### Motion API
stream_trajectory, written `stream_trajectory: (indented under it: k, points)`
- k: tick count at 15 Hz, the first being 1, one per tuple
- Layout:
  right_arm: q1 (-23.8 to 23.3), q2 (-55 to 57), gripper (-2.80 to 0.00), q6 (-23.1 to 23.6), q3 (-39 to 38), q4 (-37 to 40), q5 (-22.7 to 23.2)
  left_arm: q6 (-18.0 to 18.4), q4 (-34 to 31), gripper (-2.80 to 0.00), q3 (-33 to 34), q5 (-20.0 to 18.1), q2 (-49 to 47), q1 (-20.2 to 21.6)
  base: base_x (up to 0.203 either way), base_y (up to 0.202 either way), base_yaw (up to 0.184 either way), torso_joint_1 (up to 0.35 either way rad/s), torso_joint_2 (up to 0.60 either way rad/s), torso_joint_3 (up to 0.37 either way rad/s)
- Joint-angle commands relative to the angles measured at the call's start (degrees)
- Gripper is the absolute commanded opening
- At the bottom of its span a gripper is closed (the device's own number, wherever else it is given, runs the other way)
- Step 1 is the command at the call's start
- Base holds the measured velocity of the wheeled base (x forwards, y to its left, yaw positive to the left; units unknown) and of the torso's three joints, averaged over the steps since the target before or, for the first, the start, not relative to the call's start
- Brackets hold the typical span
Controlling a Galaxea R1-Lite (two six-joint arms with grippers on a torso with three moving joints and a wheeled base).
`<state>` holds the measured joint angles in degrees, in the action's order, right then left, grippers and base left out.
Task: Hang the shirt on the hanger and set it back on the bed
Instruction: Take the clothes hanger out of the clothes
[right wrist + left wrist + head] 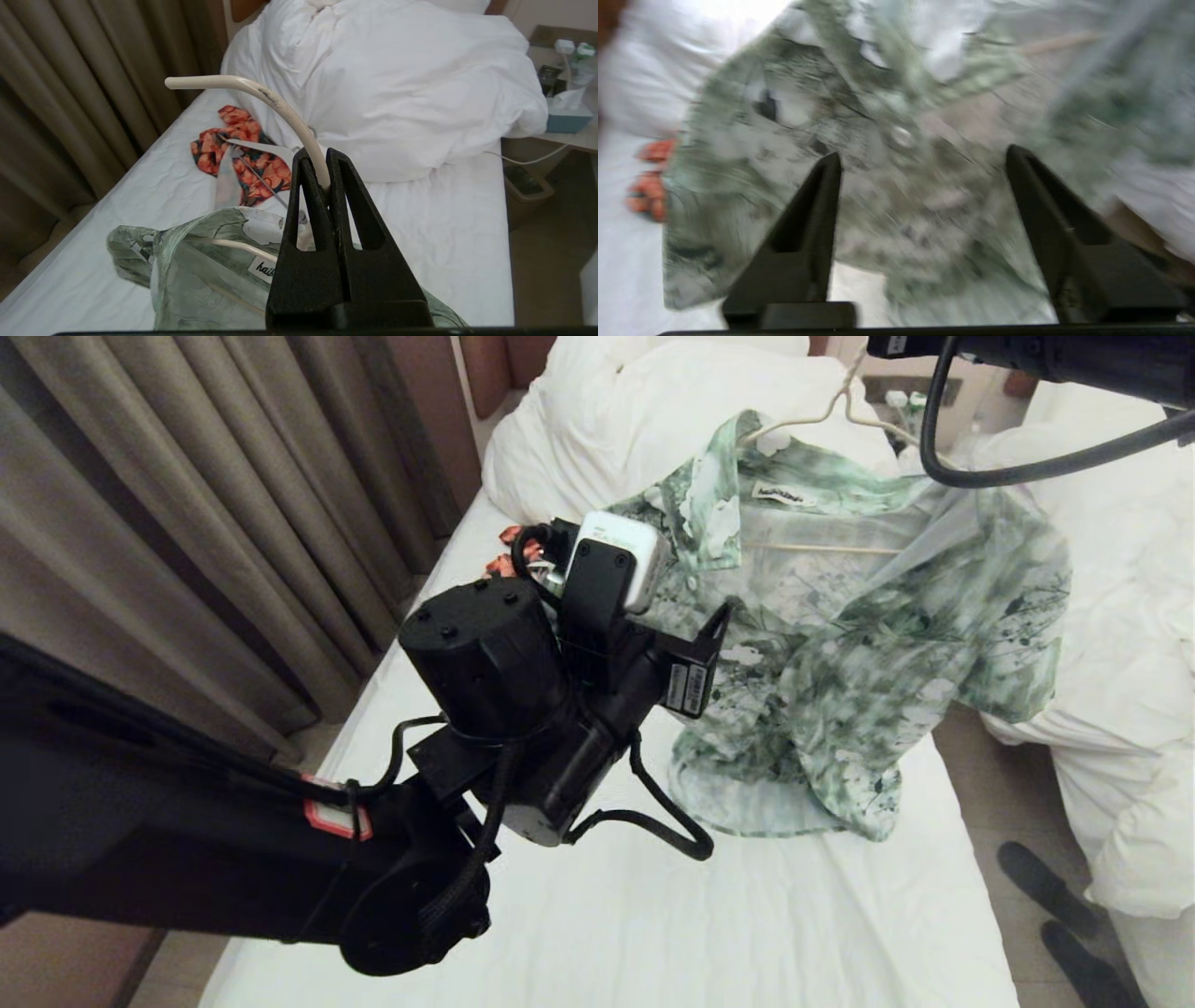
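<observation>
Left arm fills lower left of the head view, forearm running up to centre; left gripper (920, 196) points at the shirt (840, 653), jaws spread wide, nothing between them, print blurred close beyond the fingertips. Right arm enters at the upper right corner; right gripper (322, 186) has its jaws clamped on the hanger (280, 107) at the neck under the hook. Hook curves toward the upper left in the right wrist view.

Counts: one green-and-white shirt, one cream hanger, one orange-and-black garment (243, 158), two black shoes (1064, 915) on the floor at lower right.

Shirt is draped on the hanger, collar toward upper centre, hem toward lower centre, long axis roughly vertical in frame; hem rests on the bed (747, 933), right of centre.
</observation>
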<state>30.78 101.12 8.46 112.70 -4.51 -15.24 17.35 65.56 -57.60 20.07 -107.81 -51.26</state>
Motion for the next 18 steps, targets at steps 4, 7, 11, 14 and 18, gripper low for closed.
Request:
stream_trajectory:
  k: [4, 7, 11, 14, 18]
  points:
    - [2.04, -0.13, -2.8, -0.2, -0.68, -0.15, -1.02, 4.68, 5.19, 0.0, -2.34, 4.42, -4.25, -0.15, 0.0, 0.0, 0.0, 0.0, 0.0, 0.0]
    - [2.62, -0.13, -2.8, -0.2, -0.82, -0.15, -1.11, 5.5, 5.37, 0.0, -2.35, 5.15, -4.34, -0.15, 0.0, 0.0, 0.0, 0.0, 0.0, 0.0]
    - [4.79, -0.39, -2.8, -0.37, -2.23, -0.26, -2.56, 5.5, 6.08, 0.0, -3.09, 5.15, -4.65, -0.15, 0.0, 0.0, 0.0, 0.0, 0.0, 0.0]
    - [6.84, -1.63, -2.8, -0.37, -4.8, -0.49, -2.69, 5.5, 7.67, 0.0, -4.99, 5.81, -4.97, 1.05, 0.0, 0.0, 0.0, 0.0, 0.0, 0.0]
    - [7.01, -2.51, -2.8, -0.37, -6.18, -0.5, -2.69, 5.51, 7.92, 0.0, -5.86, 5.68, -4.86, 3.19, 0.0, 0.0, 0.0, 0.0, 0.0, 0.0]
